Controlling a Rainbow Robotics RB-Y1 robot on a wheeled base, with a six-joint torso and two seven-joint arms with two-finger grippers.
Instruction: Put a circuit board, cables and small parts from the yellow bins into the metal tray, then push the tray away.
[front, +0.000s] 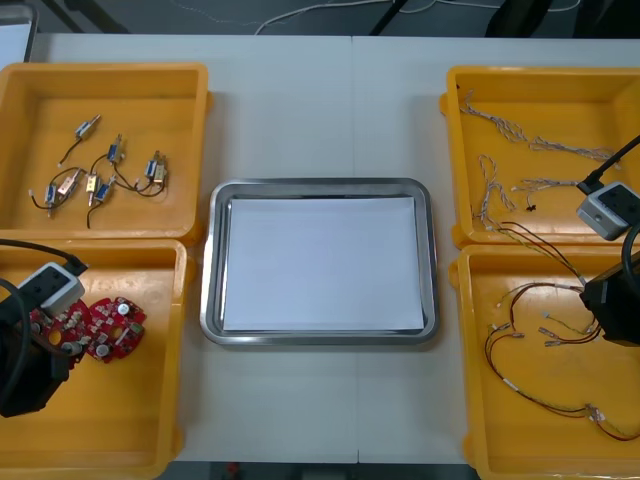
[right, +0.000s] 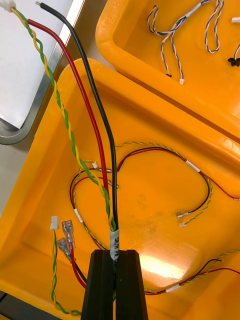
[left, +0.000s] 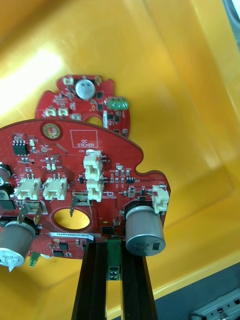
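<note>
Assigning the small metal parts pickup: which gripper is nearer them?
Left. The left gripper, shut on a circuit board, is over the near left bin beside the small metal parts; the right gripper, shut on a cable, is across the tray, over the near right bin.

Overhead front — wrists near yellow bins (front: 110, 425).

Yellow bins (front: 110, 70), red circuit board (left: 75, 165), black cable (right: 114, 175).

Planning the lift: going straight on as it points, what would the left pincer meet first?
Probably the second circuit board lying in the yellow bin, beyond the held board in the left pincer; depth unclear.
</note>
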